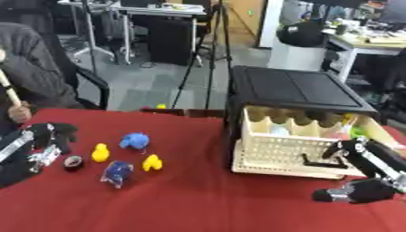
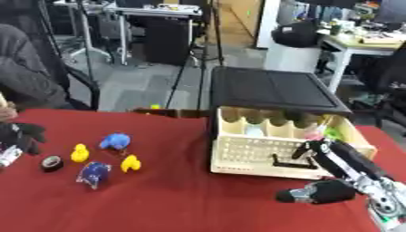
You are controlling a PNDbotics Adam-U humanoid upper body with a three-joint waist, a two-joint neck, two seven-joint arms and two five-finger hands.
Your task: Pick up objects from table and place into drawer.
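Five small things sit in a loose cluster on the left half of the red table [image 1: 198, 199]: a blue toy [image 1: 135, 141] at the back, a yellow duck [image 1: 100, 152] just left of it, a second yellow duck [image 1: 152, 162] in front, a dark blue wrapped item [image 1: 117, 173] nearest the camera, and a small dark ring-shaped piece [image 1: 73, 162] at the far left. None of them touches another. No writing or label can be read on any of them.

Over on the right, the cream drawer [image 1: 277, 158] stands pulled out from under its black cabinet [image 1: 293, 88], its perforated front facing us. Inside are a few things, pale, pink and green, too blurred to name.

The right hand [image 2: 317, 152] is up at the drawer front, fingers curled at the black handle [image 2: 289, 164]; whether they grip it or just lie against it, I cannot tell. A dark rounded part of that arm [image 2: 321, 192] is held above the cloth in front.

The left hand [image 1: 51, 136] hovers at the left edge, dark fingers curled, nothing in them, just beside the ring-shaped piece. The left eye view shows the hand and its forearm; the right eye view cuts it to a bit of dark fingers at the margin. The right eye view, in return, shows more of the right arm.
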